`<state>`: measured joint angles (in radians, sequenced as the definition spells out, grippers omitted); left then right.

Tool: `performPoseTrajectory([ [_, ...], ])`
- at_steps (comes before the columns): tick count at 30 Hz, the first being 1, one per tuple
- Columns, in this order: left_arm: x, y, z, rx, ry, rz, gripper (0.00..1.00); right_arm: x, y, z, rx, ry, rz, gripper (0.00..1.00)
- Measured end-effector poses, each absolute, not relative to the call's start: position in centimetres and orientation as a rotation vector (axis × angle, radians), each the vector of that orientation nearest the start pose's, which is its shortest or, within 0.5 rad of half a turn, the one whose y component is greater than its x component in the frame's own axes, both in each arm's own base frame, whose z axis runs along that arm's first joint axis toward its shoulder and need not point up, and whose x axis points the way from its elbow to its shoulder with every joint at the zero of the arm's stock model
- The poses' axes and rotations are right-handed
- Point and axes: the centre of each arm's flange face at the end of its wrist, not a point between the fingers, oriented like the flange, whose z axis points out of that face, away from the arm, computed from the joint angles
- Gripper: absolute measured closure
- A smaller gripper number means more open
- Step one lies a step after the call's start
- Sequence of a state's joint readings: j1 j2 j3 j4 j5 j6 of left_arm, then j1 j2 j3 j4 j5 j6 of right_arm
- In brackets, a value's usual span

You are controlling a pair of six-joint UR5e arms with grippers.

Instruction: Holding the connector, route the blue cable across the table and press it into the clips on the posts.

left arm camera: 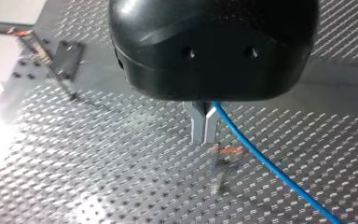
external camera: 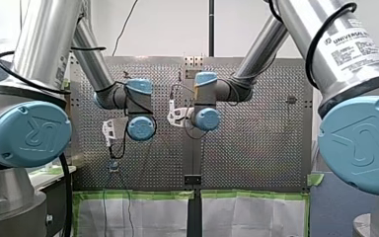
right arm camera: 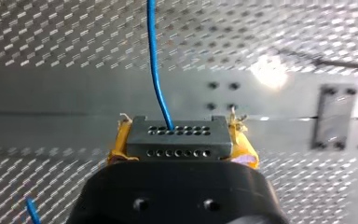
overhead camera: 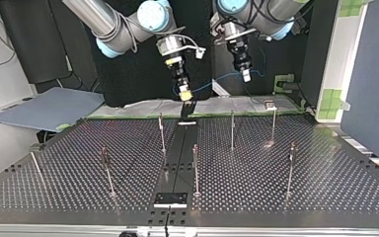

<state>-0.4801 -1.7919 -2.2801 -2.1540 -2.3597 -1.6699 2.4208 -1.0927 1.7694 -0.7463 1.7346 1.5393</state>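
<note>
The table is a dull metal sheet, punched all over with small holes, and a smooth dark strip runs down its middle from far to near. Thin metal posts stand upright on it. In the top view I count six of them, three in a farther row and three nearer, plus a seventh, slimmer rod leaning at that view's left edge. The far post at the right carries a small clip on top. There are two arms and one blue cable, a thin, glossy, round wire. The connector is a small grey rectangular block with two rows of round holes in its face, and the cable rises out of one hole in its upper row. My right gripper has this block clamped between its yellow pads, one on each side, closed tight against it, above the far end of the dark strip. My left gripper has a rounded black housing and two narrow metal fingers drawn almost together, with the cable coming out from between them and slanting away over the table. In the top view the cable hangs in a shallow arc between the two grippers, above the table's far edge and clear of every post.
</note>
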Motion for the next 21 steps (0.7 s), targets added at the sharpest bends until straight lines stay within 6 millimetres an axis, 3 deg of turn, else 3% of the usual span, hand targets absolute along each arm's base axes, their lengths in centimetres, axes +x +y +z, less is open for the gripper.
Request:
performPoseTrajectory([
  [7, 34.7, -23.5, 20.6, -0.430, 1.433, 0.170, 1.00, 53.9, -31.2, 24.4, 1.624, -0.719, 1.805, 1.00],
  [15, 35.8, -21.0, 23.8, -0.520, 1.391, 0.228, 1.00, 54.8, -30.8, 30.4, 1.614, -0.654, 1.906, 1.00],
  [21, 36.3, -19.2, 25.6, -0.548, 1.374, 0.208, 1.00, 55.7, -31.0, 32.6, 1.627, -0.641, 1.934, 1.00],
])
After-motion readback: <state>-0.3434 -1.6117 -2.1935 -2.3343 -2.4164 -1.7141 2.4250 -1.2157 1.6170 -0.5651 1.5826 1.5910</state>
